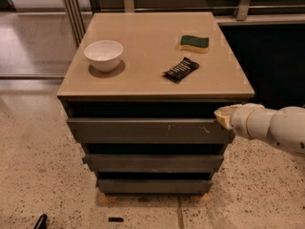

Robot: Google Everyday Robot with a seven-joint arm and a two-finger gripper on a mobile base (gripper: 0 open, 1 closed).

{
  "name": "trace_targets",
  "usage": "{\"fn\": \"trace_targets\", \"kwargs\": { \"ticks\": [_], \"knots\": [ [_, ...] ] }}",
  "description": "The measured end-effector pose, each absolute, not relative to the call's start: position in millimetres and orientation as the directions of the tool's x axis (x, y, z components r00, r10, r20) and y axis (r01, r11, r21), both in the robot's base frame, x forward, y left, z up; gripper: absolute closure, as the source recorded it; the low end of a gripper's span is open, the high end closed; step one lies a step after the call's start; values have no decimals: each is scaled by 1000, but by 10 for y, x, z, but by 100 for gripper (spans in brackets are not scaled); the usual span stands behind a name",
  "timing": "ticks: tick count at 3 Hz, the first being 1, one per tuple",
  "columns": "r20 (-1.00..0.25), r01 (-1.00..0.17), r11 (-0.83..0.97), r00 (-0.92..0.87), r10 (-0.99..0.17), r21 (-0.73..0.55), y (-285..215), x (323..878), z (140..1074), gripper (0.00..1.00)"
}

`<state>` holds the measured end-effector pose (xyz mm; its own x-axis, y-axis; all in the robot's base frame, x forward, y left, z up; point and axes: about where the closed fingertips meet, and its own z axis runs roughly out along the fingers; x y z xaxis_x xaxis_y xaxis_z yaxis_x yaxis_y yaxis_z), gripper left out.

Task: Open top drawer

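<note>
Taking in the camera view: a squat cabinet (143,87) with a tan top, dead centre. Up on that top, a white bowl (103,55) at 10 o'clock, a green-and-yellow sponge (194,43) out at 1 o'clock, and a black snack packet (181,69) lying askew just right of the middle, well apart from the bowl. Below the top's front edge, a dark gap, then the top drawer (143,129): dark grey, flat, handleless, widest of the three, with pale scratches right of centre. Under it, a second drawer (152,162) and a third drawer (152,185), each narrower. Over at 3 o'clock, reaching in from the right edge, a white arm (276,128), and at its end the gripper (224,117), pale tip right at the top drawer's upper right corner, level with the gap above the front. Spread or pressed together? Cannot tell from here. Touching the corner or just beside it? Cannot tell. Speckled floor (38,166) all around.
</note>
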<state>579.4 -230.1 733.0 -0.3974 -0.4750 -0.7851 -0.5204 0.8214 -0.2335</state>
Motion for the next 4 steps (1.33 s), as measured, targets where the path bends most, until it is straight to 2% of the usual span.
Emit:
{"fn": "trace_targets", "kwargs": {
  "ticks": [4],
  "knots": [
    [-808, -450, 858, -392, -440, -249, -2243, 5955, 6950, 100]
  ]
}}
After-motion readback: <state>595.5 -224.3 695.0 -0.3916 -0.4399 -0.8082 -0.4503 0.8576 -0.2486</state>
